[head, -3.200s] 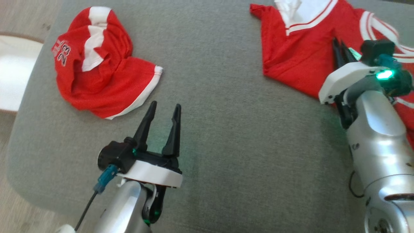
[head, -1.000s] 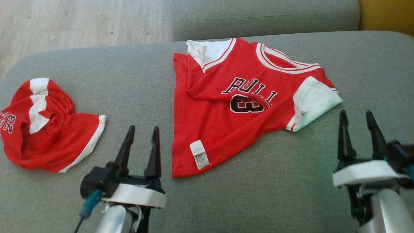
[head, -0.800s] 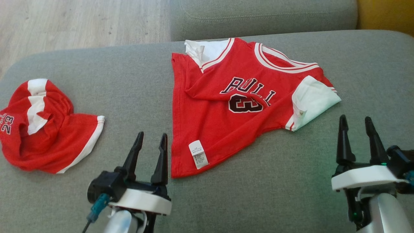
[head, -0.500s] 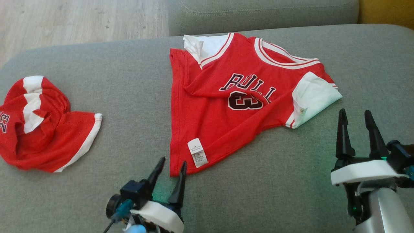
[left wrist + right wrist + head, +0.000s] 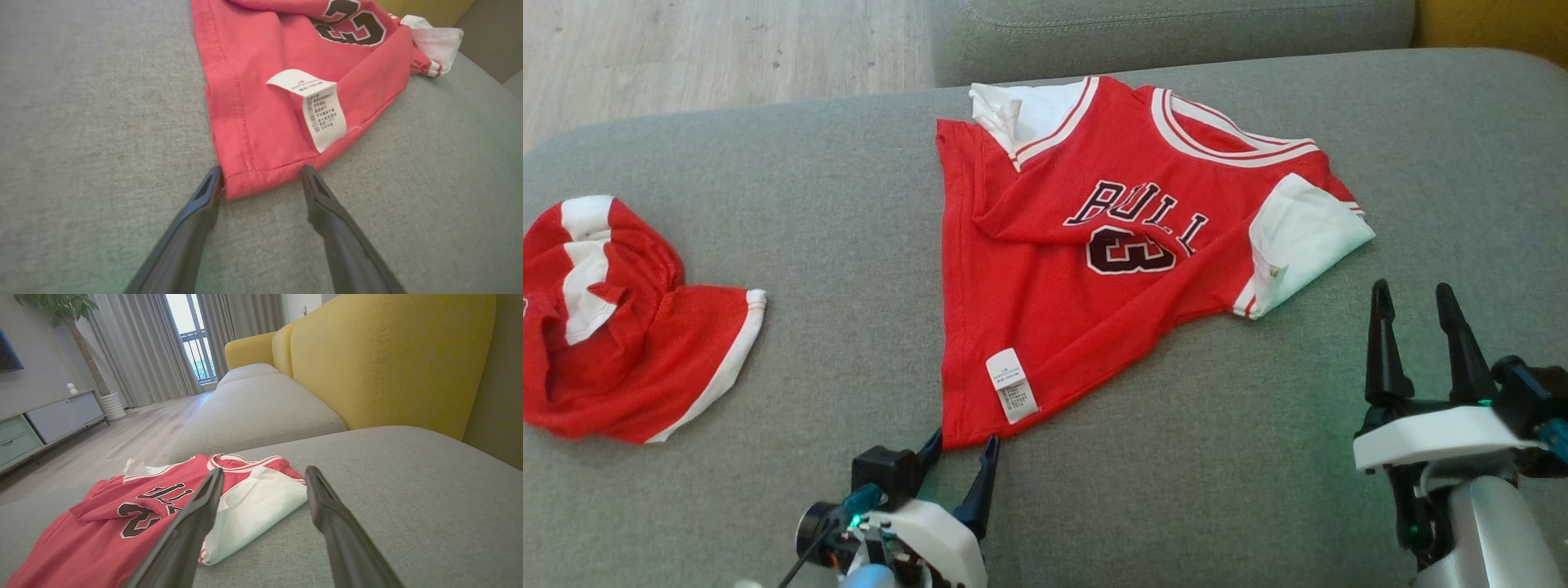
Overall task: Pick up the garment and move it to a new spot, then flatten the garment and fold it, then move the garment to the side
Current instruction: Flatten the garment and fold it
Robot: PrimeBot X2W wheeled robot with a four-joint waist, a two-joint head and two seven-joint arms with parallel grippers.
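Left wrist view: your left gripper (image 5: 261,171) has its jaws spread, straddling the jersey's (image 5: 245,81) near hem corner, nothing pinched. Right gripper (image 5: 1411,287), jaws also spread, hovers near the jersey's white sleeve (image 5: 1307,237); grey cushion (image 5: 1176,457) lies under the jersey.

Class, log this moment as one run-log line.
left jaws: open, straddling jersey hem corner | right jaws: open, near white sleeve, not touching

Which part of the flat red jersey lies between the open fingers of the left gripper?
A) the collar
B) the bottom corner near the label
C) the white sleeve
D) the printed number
B: the left gripper has one tip on either side of the bottom corner of the jersey, just below the white label.
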